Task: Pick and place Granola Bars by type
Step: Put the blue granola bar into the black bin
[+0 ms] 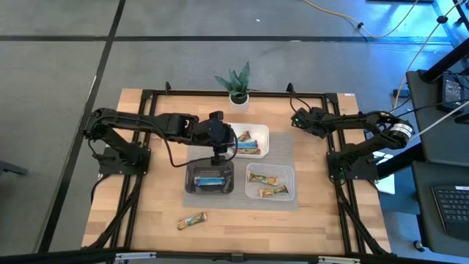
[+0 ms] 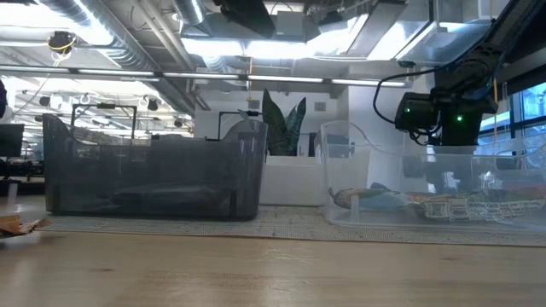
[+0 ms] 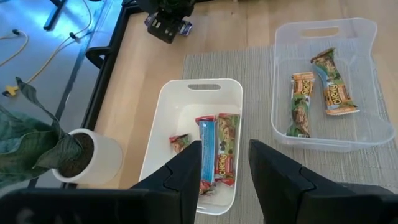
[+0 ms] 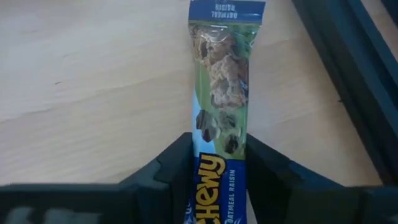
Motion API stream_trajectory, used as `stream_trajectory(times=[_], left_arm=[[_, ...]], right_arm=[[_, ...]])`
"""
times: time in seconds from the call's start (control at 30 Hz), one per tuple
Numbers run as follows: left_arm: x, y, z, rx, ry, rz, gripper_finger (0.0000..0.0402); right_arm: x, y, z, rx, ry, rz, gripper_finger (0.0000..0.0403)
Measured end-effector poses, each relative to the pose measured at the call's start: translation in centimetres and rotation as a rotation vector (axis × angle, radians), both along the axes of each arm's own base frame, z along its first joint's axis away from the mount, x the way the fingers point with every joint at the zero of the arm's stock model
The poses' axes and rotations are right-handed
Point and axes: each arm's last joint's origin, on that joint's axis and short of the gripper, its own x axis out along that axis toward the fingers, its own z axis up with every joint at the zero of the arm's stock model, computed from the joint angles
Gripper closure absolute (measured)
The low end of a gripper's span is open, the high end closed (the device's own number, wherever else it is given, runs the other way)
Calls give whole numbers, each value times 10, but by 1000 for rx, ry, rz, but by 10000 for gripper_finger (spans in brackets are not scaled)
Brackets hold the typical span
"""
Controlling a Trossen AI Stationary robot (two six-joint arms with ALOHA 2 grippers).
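Our right gripper [image 4: 216,180] sits at the table's two o'clock corner, just inside the frame rail [image 4: 354,81], with its fingers closing on a blue granola bar [image 4: 221,93] that lies flat on the wood. We judge this as the pick step: the grasp is being made, the lift not yet. Next we need a clean rise clear of the rail, then a carry toward eight o'clock to the black tray [image 1: 192,183], where another blue bar [image 1: 210,180] lies. Our left gripper [image 3: 225,177] hangs over the white tray [image 3: 155,149], fingers a little apart and holding nothing. One bar [image 1: 192,221] waits at seven o'clock.
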Motion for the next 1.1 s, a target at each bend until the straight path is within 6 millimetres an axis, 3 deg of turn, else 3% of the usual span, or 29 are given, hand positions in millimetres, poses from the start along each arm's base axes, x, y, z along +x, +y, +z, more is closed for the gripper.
stream_trajectory(times=[0.47,0.7,0.9,1.1], left_arm=[[-7,-1,-6,6,97,-4,276],[-19,0,-13,-31,218,49,276],[-27,1,-14,-67,264,96,276],[-32,1,-6,-74,230,101,276]], right_arm=[[1,0,0,45,85,171,296],[16,0,11,81,97,372,298],[33,-4,42,-6,71,473,298],[47,-5,100,-151,36,602,298]])
